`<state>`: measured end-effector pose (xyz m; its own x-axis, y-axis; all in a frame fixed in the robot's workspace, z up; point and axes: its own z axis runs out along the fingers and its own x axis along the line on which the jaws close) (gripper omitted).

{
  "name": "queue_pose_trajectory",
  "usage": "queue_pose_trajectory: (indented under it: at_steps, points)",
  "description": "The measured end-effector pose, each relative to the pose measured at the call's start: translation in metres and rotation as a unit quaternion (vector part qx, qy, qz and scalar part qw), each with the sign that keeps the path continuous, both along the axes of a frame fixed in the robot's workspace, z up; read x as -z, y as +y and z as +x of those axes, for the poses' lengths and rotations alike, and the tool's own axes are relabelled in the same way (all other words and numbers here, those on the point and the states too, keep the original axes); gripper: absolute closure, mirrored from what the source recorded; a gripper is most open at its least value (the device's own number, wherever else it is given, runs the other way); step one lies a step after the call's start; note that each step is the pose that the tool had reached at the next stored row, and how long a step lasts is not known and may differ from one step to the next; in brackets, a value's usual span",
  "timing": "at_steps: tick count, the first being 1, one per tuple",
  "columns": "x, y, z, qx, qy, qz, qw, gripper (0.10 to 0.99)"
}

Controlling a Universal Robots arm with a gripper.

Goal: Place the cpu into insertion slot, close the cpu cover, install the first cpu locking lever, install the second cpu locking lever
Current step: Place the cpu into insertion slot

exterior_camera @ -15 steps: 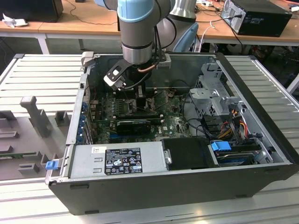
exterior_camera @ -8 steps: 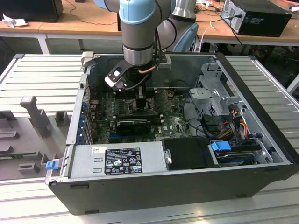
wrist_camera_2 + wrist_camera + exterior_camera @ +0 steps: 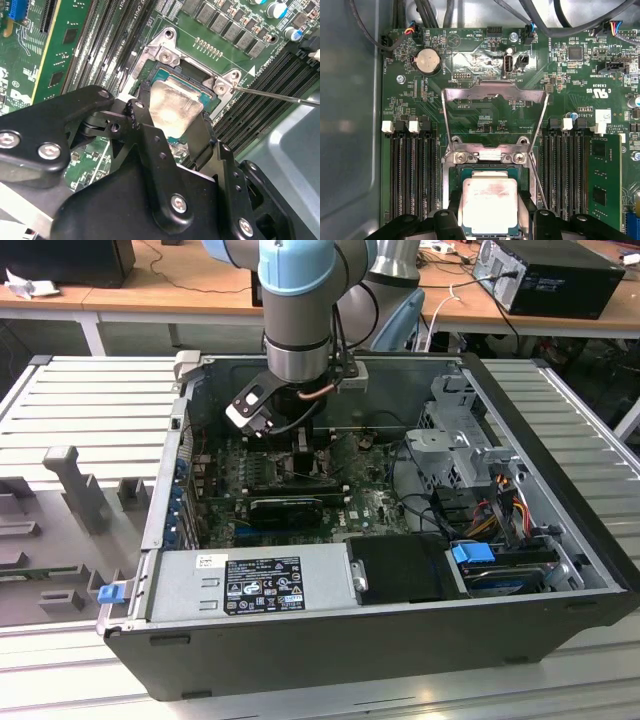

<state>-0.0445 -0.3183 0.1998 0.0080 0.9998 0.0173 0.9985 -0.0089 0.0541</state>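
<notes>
In the first wrist view I saw black ribbed memory slots point(image 3: 412, 175), then the gripper point(image 3: 490, 215) clamped on two edges of the cpu point(image 3: 488, 202), a smooth silver square, low over the insertion slot point(image 3: 182, 69). The cpu cover point(image 3: 495, 94), a thin metal frame, stood open. The exterior view added the dark computer case point(image 3: 400, 650).

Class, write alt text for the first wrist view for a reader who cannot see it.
The claw grips the silver cpu between its black fingers at the insertion slot on a green motherboard. The cpu cover stands raised open.
</notes>
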Motion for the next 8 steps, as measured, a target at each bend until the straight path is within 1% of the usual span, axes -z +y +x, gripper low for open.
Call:
queue_pose_trajectory:
  at_steps: [6, 7, 8]
  points:
    - [0.0003, 0.0001, 0.0001, 0.0, -0.0002, 0.0003, 1.0, 0.545]
    - [0.0001, 0.0001, 0.0001, 0.0, -0.0001, 0.0003, 1.0, 0.482]
    - [-0.0006, 0.0, 0.0, 0.0, -0.0001, 0.0004, 1.0, 0.482]
